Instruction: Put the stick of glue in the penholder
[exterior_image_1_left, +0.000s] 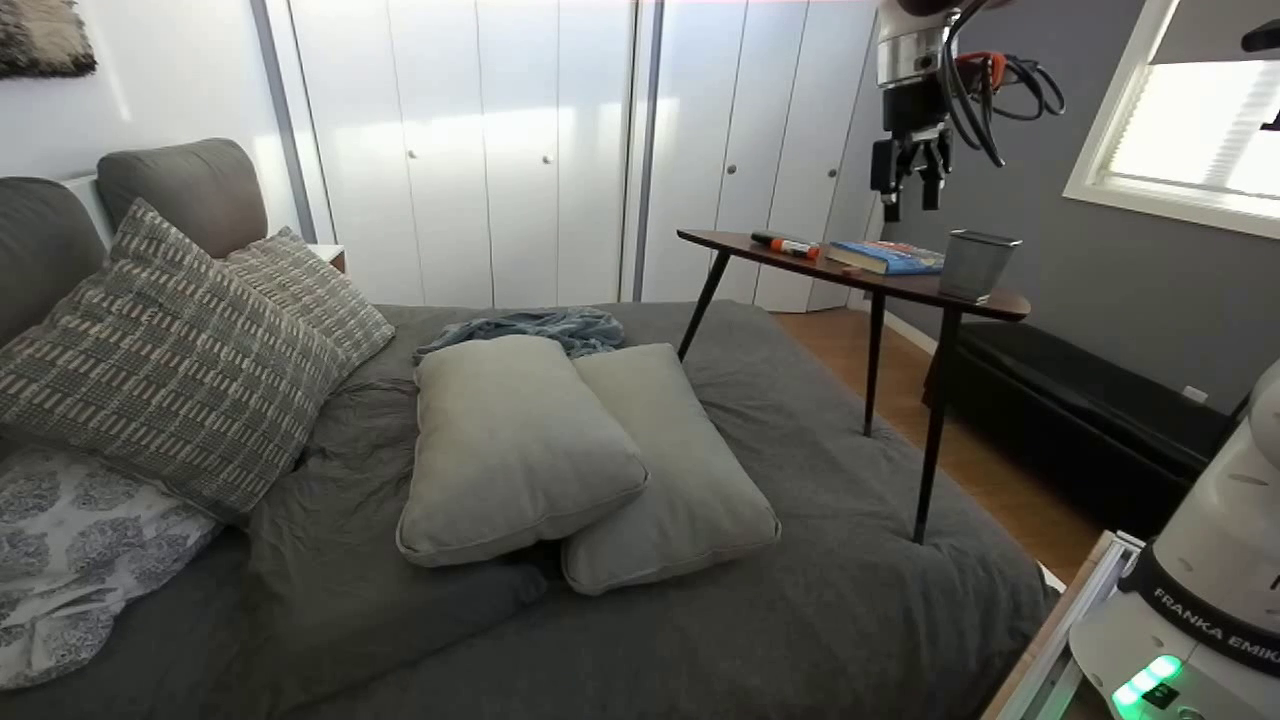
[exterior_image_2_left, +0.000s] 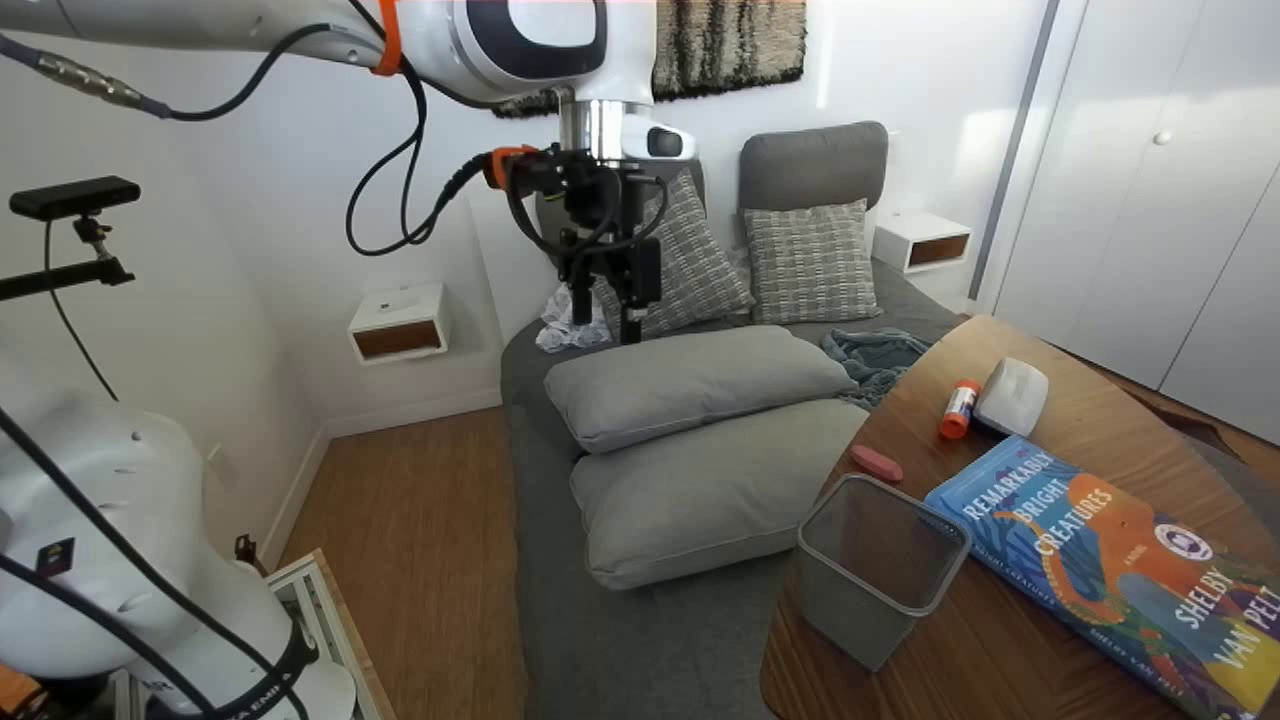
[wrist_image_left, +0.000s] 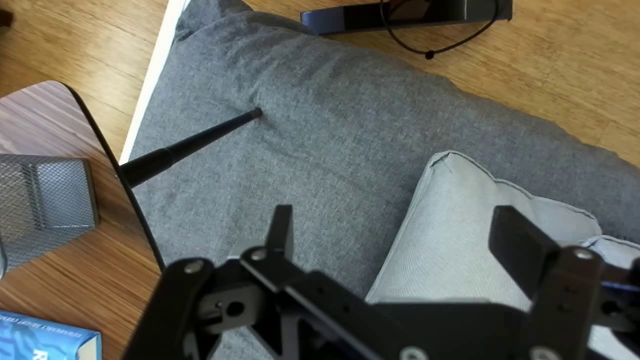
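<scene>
Since the glue stick (exterior_image_2_left: 959, 409) lies on its side, a nudge from the hand (wrist_image_left: 392, 225), empty and spread, could roll it off the worktop (exterior_image_2_left: 1110, 425).

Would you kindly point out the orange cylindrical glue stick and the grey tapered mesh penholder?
Orange glue stick (exterior_image_2_left: 960, 406): in an exterior view, its pale label.
Grey penholder (exterior_image_1_left: 975, 268): in an exterior view, its outer wall.

The place is a bedroom in a home. It is shown by the wide, grey-covered bed (exterior_image_1_left: 820, 580) with several pillows (exterior_image_1_left: 510, 450), the small white bedside boxes (exterior_image_2_left: 400, 310) fixed to the wall (exterior_image_2_left: 300, 240), the white closet doors (exterior_image_1_left: 520, 220), and the wall hanging (exterior_image_2_left: 740, 50).
</scene>
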